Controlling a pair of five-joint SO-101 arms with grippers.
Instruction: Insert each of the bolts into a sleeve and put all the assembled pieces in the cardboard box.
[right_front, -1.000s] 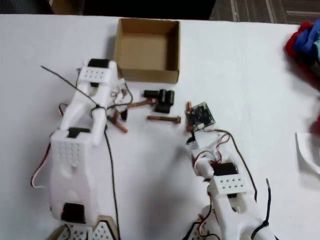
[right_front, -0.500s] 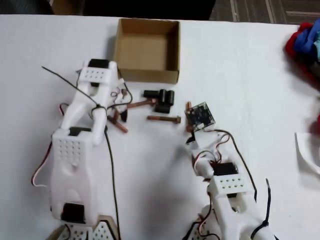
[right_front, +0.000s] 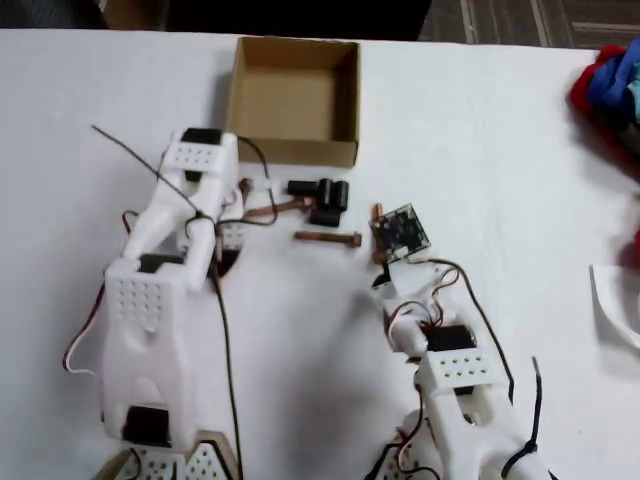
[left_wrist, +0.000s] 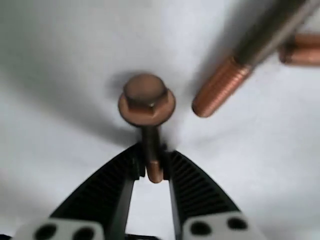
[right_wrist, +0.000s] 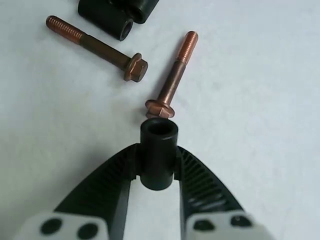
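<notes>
My left gripper is shut on the shank of a copper bolt, whose hex head points away from the fingers above the white table. In the high view this gripper sits left of the black sleeves. My right gripper is shut on an upright black sleeve with its bore open. Two loose bolts lie just beyond it. The open cardboard box stands at the back with nothing in it.
Another loose bolt lies mid-table between the arms, and one more lies beside the sleeves. A pile of red and blue cloth and a white object sit at the right edge. Cables trail from both arms.
The left gripper has moved a little away from the box and taken a bolt off the table near its fingers. The right arm has kept still with its sleeve.
</notes>
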